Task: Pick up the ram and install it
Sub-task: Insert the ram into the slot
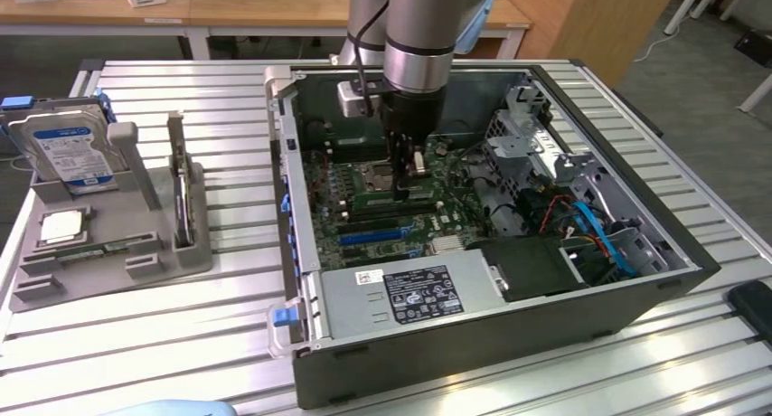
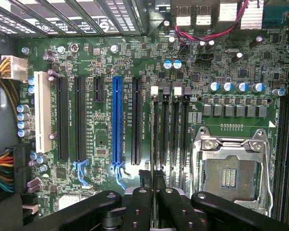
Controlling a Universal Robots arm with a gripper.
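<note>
Grey open computer case (image 1: 507,344) holds the motherboard (image 2: 111,62), above which the gripper (image 2: 155,191) clenches the thin ram (image 2: 153,177) edge-on.

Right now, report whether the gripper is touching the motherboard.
Cannot tell. In the exterior view the gripper hangs low over the motherboard; neither view shows contact or gap plainly.

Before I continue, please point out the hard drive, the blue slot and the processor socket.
hard drive (image 1: 72,149), exterior view, on its blue-and-white label.
blue slot (image 2: 117,120), wrist view, on the middle of its long body.
processor socket (image 2: 231,175), wrist view, on its dark centre.
</note>
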